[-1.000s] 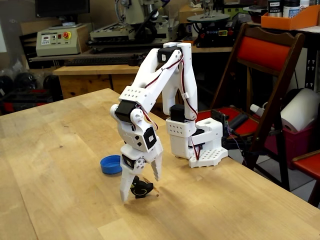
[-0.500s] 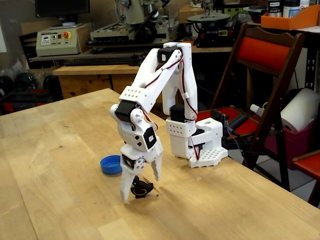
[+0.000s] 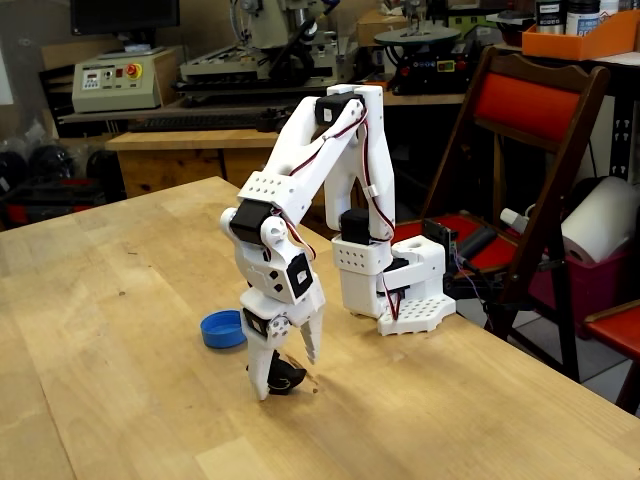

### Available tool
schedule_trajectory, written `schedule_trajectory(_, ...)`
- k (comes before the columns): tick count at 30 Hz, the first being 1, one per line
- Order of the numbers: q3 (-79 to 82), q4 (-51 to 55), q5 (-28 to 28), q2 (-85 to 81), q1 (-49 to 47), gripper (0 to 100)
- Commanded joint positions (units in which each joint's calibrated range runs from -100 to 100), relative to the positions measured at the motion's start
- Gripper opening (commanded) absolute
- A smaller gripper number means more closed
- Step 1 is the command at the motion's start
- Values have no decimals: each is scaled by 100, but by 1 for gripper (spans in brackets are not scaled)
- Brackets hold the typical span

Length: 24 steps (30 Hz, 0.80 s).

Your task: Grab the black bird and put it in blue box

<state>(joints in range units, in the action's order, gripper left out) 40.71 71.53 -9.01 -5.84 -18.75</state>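
Observation:
The black bird (image 3: 290, 378) rests on the wooden table (image 3: 110, 330), near its middle in the fixed view. My white gripper (image 3: 288, 376) points down over it with one finger on each side. The left finger (image 3: 264, 378) presses against the bird and covers part of it, and the gripper is still closing on the bird at table level. The blue box (image 3: 222, 328), a small round blue cap, lies on the table a short way to the left of the gripper and slightly behind it, with nothing in it.
The arm's white base (image 3: 400, 290) stands at the table's right edge behind the gripper. A red and wood folding chair (image 3: 520, 160) and a workbench with machines (image 3: 200, 80) stand beyond the table. Bare tabletop stretches to the left and front.
The left finger has swung right, narrowing the gap until it meets the bird. The arm, bird and blue cap have stayed in place.

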Motion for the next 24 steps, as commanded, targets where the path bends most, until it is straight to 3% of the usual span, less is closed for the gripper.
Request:
schedule_trajectory(1,-98,1,34,-54,61,24)
schedule_trajectory(12,-107,-7,34,-54,61,13)
schedule_trajectory(24,-107,-7,34,-62,68,12)
